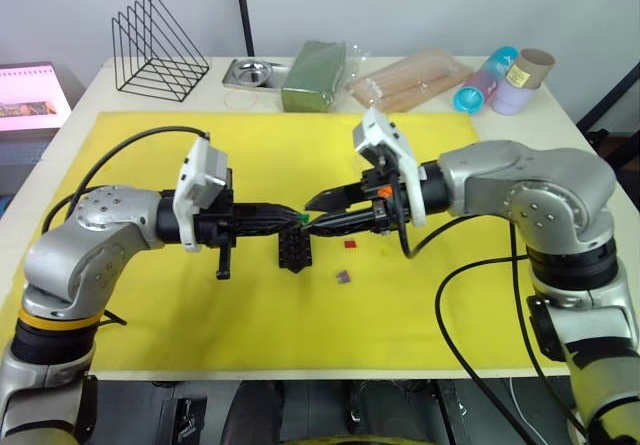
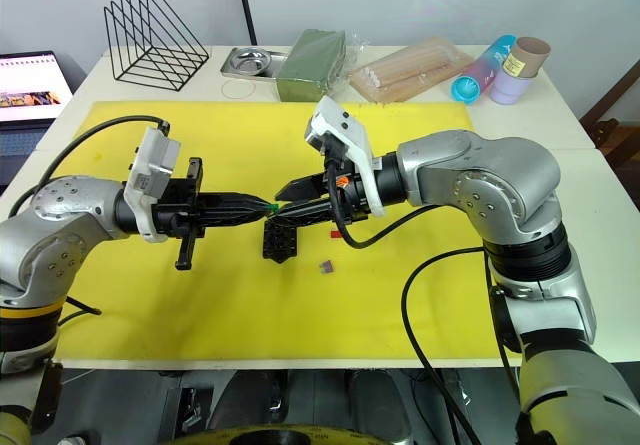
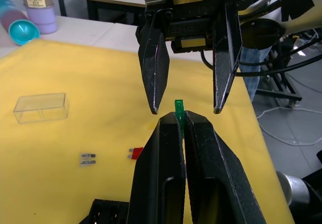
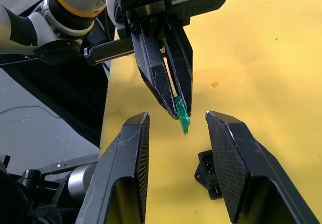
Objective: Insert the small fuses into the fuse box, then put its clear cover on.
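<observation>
- Head view: the left gripper (image 1: 296, 217) pinches the green fuse (image 1: 301, 216) just above the fuse box (image 1: 297, 254) on the yellow mat (image 1: 150, 305); the right gripper (image 1: 316, 205) faces it, fingers wide.
- Left wrist: clear cover (image 3: 41, 107), red fuse (image 3: 136, 153) and grey fuse (image 3: 88, 158) lie apart.
- Right wrist: looks like a handover; the right must close squarely on the fuse.

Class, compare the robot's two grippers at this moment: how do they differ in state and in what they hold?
The left gripper is shut on the green fuse; the right gripper is open and holds nothing. The left's fingers press together; the right's stand apart, either side of the fuse. Both meet tip to tip above the yellow mat.
</observation>
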Available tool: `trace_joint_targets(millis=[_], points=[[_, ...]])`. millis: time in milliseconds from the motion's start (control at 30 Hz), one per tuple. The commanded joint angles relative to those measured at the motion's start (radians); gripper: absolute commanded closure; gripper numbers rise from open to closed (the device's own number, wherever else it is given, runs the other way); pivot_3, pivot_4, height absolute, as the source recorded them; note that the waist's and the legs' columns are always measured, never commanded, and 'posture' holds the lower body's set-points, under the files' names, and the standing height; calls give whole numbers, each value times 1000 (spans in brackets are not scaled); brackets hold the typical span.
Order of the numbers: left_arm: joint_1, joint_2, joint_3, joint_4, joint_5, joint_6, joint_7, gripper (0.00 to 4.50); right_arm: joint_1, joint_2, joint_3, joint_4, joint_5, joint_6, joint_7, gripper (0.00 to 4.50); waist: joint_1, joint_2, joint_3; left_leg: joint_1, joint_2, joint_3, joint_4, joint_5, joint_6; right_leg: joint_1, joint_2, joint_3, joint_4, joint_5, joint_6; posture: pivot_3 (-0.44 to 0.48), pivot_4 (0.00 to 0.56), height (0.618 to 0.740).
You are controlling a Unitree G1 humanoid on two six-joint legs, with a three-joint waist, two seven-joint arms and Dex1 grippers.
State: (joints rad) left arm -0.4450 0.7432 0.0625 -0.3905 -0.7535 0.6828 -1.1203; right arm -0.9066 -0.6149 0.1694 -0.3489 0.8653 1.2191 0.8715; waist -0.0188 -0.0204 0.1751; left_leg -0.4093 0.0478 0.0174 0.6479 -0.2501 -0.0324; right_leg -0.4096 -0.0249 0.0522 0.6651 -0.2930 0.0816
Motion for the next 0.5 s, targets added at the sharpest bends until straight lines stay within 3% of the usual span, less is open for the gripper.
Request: trace_joint_targets(millis=[33, 133, 267, 500], points=[[-11, 12, 8, -24, -10, -8, 1, 4500, -22, 4, -15, -17, 2, -13, 2, 2648, 0, 0, 0, 0, 0, 0, 0, 0, 0, 0, 0, 0, 0, 0, 0, 0, 150, 740], [-9, 14, 8, -27, -11, -7, 4, 4500, -20, -1, -13, -18, 0, -16, 6, 2648, 0, 0, 0, 0, 0, 0, 0, 0, 0, 0, 0, 0, 0, 0, 0, 0, 150, 740], [-8, 18, 8, -29, -10, -6, 5, 4500, -19, -6, -9, -15, -9, -24, 12, 3513, 0, 0, 0, 0, 0, 0, 0, 0, 0, 0, 0, 0, 0, 0, 0, 0, 150, 740], [-9, 21, 8, -29, -10, -7, 7, 4500, -16, -5, 1, -15, -28, -37, 18, 3513, 0, 0, 0, 0, 0, 0, 0, 0, 0, 0, 0, 0, 0, 0, 0, 0, 150, 740]])
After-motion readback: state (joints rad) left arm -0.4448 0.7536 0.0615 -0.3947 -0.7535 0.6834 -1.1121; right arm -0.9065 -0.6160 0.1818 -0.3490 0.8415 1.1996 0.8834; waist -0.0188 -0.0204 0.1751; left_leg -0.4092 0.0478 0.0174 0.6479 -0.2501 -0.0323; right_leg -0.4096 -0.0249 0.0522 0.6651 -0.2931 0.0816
